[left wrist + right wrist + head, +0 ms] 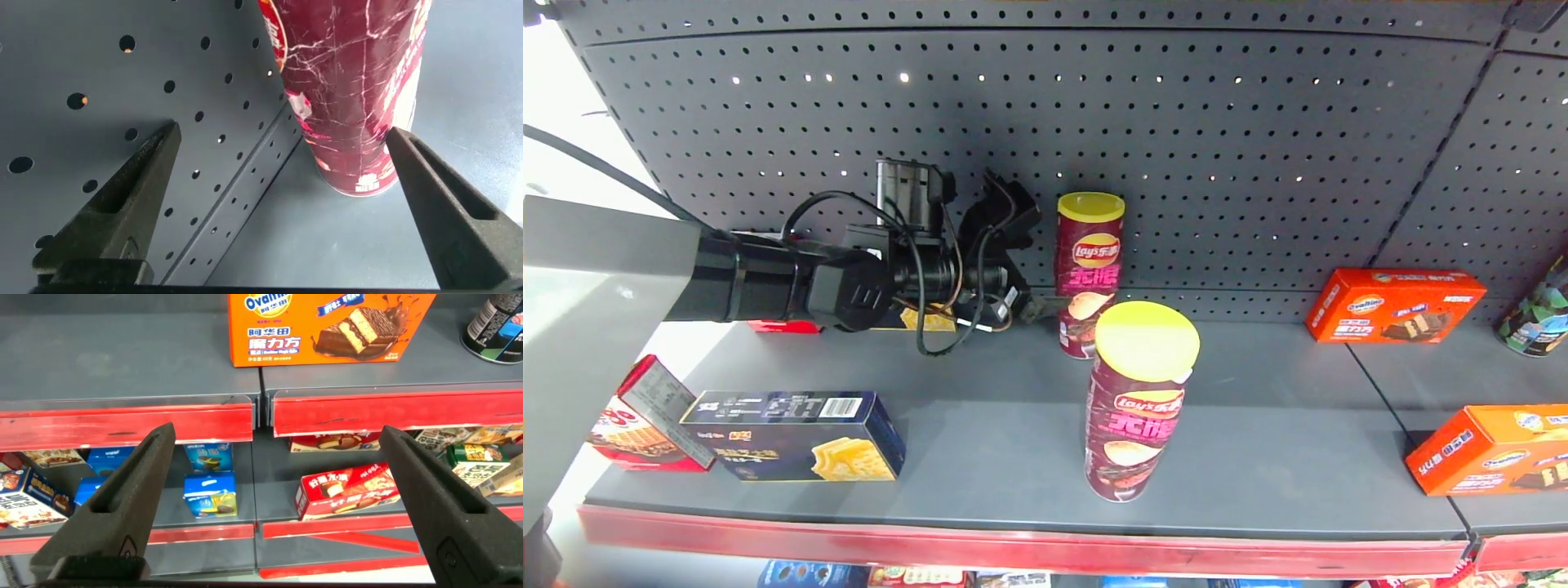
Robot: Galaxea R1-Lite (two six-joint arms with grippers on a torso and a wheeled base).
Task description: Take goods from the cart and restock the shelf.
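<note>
Chip cans stand upright on the grey shelf [1282,441]: the back chip can [1088,273] close to the pegboard [1176,147], and the front chip can [1137,404] nearer the shelf's red edge, well apart from it. The left gripper [1029,269] is at the back can's side; its fingers [122,204] are spread open, with the can's base just ahead between them and not clamped. The right gripper [278,433] is also wide open and holds nothing, facing lower shelves below an orange box [327,331]. A blue box [796,437] lies at the shelf's front left.
</note>
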